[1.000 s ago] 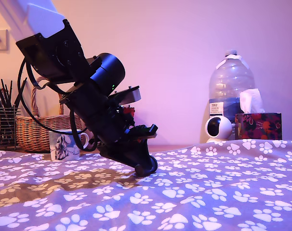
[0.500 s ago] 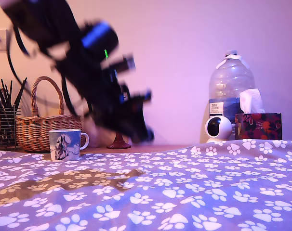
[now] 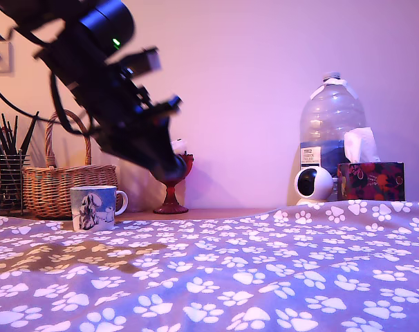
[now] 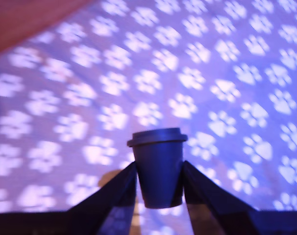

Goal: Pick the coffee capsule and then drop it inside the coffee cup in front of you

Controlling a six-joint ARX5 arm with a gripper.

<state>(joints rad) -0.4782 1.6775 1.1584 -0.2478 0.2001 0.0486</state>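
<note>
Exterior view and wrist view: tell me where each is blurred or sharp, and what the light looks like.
Exterior view: the arm is smeared by motion, while the mug, basket and water bottle stay sharp; a pink-purple tint covers everything, and a shadow lies on the paw-print cloth. Wrist view: the capsule between the gripper fingers is fairly crisp, and the cloth behind it is soft and blurred.

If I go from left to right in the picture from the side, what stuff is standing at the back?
Pencil holder → basket → mug → red glass → round camera → tissue box.
</note>
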